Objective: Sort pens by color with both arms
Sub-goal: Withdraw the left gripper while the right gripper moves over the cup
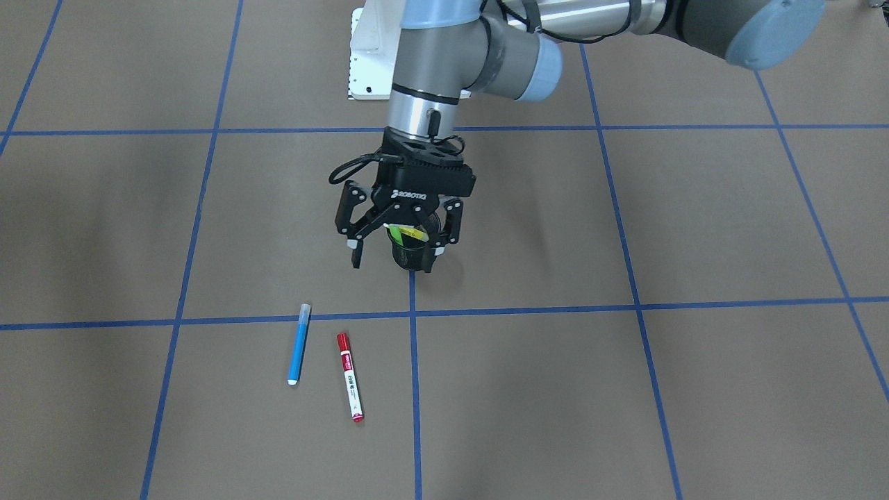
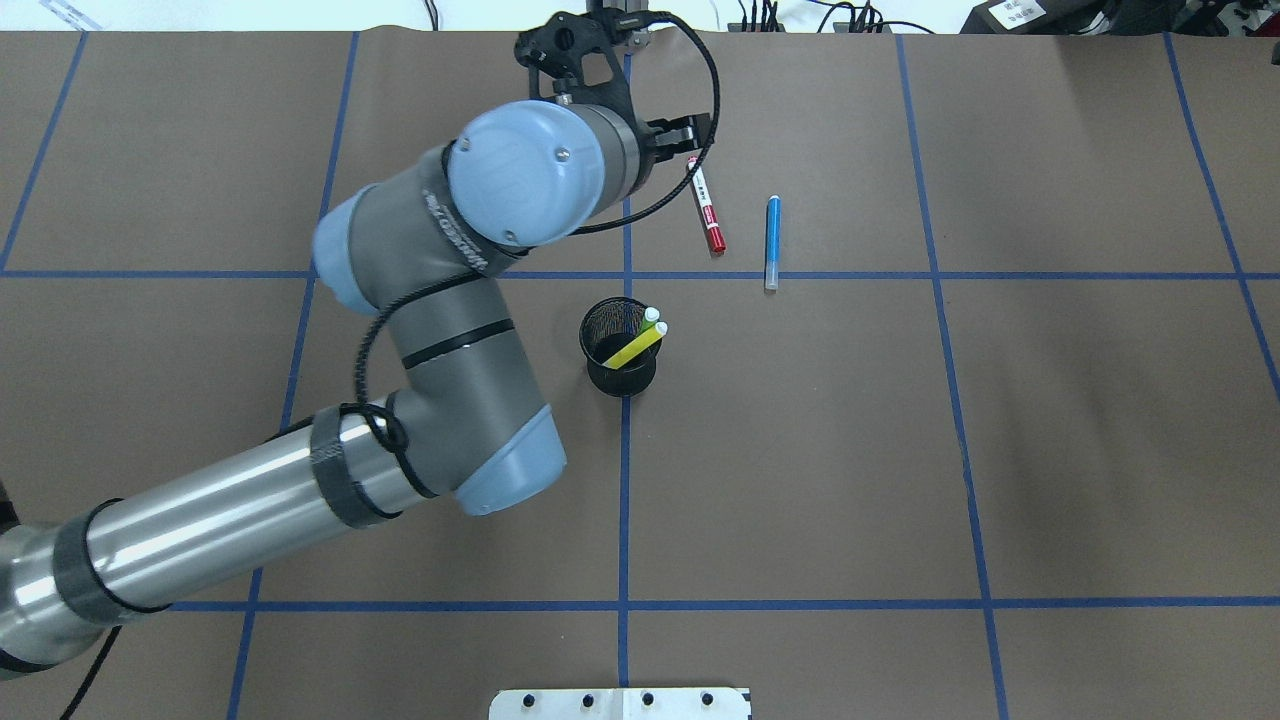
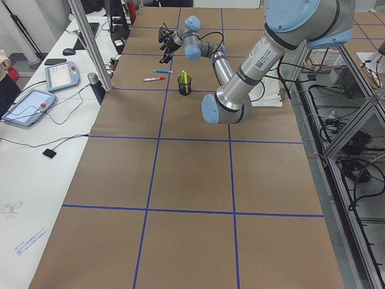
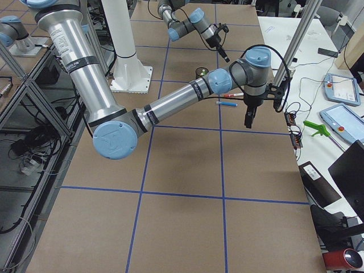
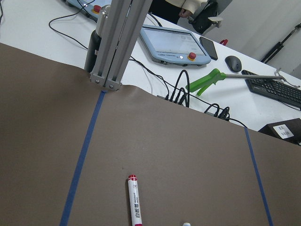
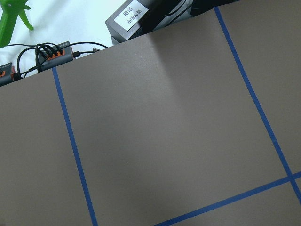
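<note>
A brown worktop [image 2: 900,450], taped into squares by blue lines [image 2: 800,274], is carrying everything. Nearest the robot, a black mesh cup [image 2: 622,385] is standing upright and holding the yellow pen [image 2: 633,349] and the lime green pen [image 2: 651,314], both leaning. Farther out, the red-capped marker [image 1: 350,378] and the blue pen [image 1: 298,345] are lying flat, side by side but apart. Their long axes are running roughly from the robot toward the operators' edge, with the blue one on the robot's right.

The left pincer [image 1: 393,264] is hanging released, jaws spread wide, raised over this stretch. Its wrist view is showing the marker just below, so this arm looks the nearer. The right pincer [image 4: 250,116] is hovering out toward the operators' edge, and I cannot tell whether it is released or clenched.

The cup is standing aside from a descent on the marker, I judge. The blue pen alongside is the one risking a nudge. Beyond the edge, a tablet [image 5: 171,44] and a green grabber tool [image 5: 207,80] are lying.
</note>
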